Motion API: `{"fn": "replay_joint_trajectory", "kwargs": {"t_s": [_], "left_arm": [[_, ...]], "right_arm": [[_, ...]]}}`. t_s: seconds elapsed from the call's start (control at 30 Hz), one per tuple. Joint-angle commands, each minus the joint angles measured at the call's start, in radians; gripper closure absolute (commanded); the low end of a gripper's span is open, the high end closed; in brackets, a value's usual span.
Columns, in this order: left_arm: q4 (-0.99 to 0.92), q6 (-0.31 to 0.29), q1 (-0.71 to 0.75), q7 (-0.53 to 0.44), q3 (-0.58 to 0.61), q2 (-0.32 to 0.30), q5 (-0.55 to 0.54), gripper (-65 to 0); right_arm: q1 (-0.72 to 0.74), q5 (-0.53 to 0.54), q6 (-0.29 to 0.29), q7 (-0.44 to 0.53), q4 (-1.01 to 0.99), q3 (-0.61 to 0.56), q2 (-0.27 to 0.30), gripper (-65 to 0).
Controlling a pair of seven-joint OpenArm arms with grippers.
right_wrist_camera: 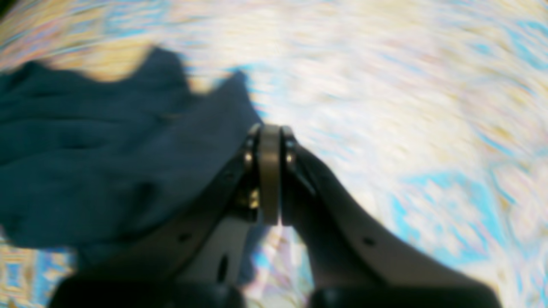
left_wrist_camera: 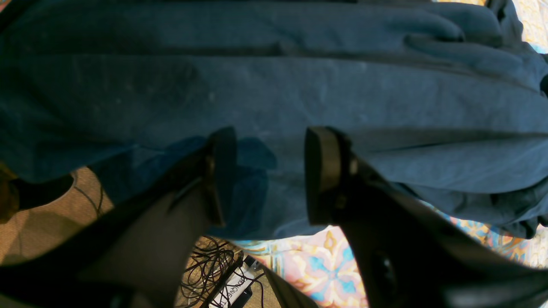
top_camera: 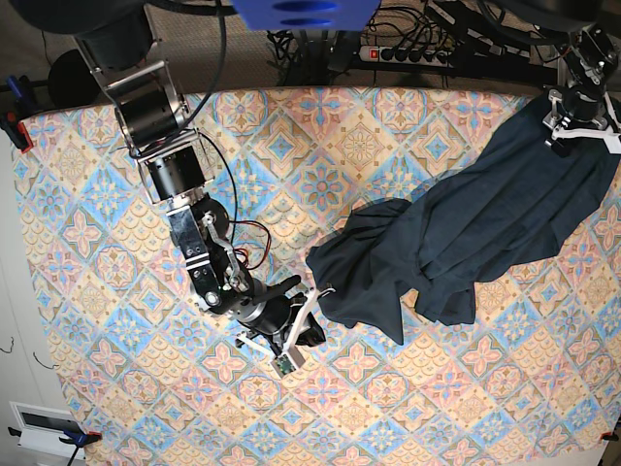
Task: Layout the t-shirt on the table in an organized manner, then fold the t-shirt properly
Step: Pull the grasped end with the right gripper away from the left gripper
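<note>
1. Nearest, right gripper (top_camera: 312, 309) sits low over the table (top_camera: 97, 272), at the t-shirt's (top_camera: 466, 223) near-left bunched edge. Wrist view: jaws pressed together, pads flat to each other, no cloth visible btwn them; shirt just to their left, pic blurred.
2. Mid: navy shirt lies crumpled, stretched diagonally across the table's right half, folds heaped at its lower-left end.
3. Far: left gripper (left_wrist_camera: 269, 175) at the far-right table edge, jaws apart and empty above the shirt.
</note>
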Motion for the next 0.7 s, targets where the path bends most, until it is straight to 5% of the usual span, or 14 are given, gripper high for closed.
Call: {"fn": "replay_joint_trajectory", "kwargs": {"t_s": [0.0, 0.07, 0.33, 0.67], "left_arm": [[0.017, -0.002, 0.002, -0.017, -0.006, -0.016, -0.008, -25.7], [0.017, -0.002, 0.002, -0.016, -0.006, -0.016, -0.008, -25.7], [0.017, -0.003, 0.008, -0.016, -0.006, -0.017, -0.008, -25.7], [0.017, -0.003, 0.002, -0.016, -0.006, -0.016, -0.008, -25.7]], "right_arm": [[0.020, 0.016, 0.015, 0.016, 0.013, -0.013, -0.012, -0.9], [0.020, 0.013, 0.015, 0.016, 0.010, -0.039, -0.012, -4.6], [0.022, 0.012, 0.014, 0.014, -0.084, -0.042, -0.015, -36.5], [0.028, 0.012, 0.014, 0.022, -0.199, -0.042, -0.037, -37.8]]}}
